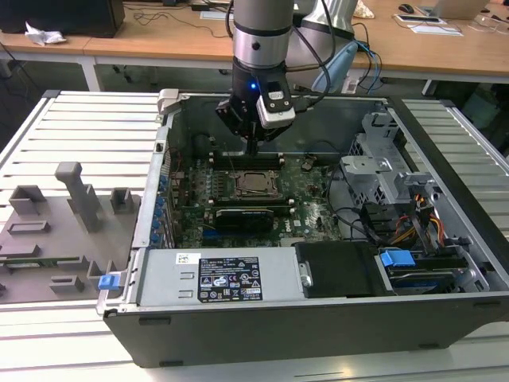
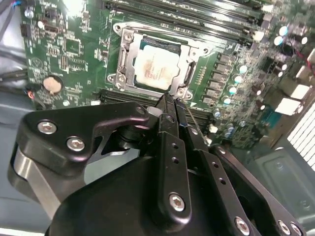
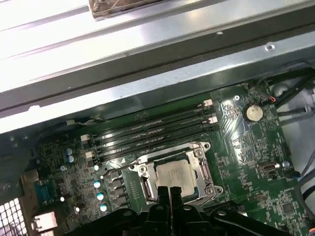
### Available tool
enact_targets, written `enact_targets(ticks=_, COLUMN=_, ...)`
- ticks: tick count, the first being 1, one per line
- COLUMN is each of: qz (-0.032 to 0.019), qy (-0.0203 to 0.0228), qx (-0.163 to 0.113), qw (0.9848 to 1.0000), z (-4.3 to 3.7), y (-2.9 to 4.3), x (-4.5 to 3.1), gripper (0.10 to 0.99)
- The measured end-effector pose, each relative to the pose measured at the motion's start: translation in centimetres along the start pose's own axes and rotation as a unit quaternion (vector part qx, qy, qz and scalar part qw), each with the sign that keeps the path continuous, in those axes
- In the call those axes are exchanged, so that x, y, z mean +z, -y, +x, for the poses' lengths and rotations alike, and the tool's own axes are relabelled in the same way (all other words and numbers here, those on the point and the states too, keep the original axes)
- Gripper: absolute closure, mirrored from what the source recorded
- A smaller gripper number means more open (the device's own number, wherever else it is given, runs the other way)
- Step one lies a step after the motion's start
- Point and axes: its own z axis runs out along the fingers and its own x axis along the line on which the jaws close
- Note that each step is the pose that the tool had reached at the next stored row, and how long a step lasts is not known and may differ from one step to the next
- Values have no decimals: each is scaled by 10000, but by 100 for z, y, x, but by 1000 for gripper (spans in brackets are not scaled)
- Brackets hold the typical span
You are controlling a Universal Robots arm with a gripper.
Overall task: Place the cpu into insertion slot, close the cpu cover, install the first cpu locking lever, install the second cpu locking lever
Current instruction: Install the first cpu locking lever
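Slatted white table (image 1: 79, 127), wooden desks behind, held an open computer case (image 1: 318, 318). Gripper (image 1: 252, 147) hung just above the motherboard (image 1: 310, 208), fingers (image 2: 167, 129) nearly closed. Cpu (image 2: 153, 68) sat in the insertion slot (image 3: 147, 186), near the fingertips, with the cpu cover (image 2: 194, 49) flat around it.

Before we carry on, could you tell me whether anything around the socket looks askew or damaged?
Nothing stands out: the cpu lies square in the insertion slot, with the cpu cover down around it.
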Motion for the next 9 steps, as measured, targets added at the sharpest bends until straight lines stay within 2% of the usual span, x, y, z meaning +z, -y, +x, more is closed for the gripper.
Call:
enact_targets(ticks=2, qz=1, qy=-10, qx=-187, qw=9998, z=0, y=0, x=1, gripper=929)
enact_targets(ticks=6, qz=1, qy=-30, qx=-603, qw=9982, z=0, y=0, x=6, gripper=929)
enact_targets(ticks=9, qz=3, qy=-50, qx=-996, qw=9950, z=0, y=1, x=10, gripper=929)
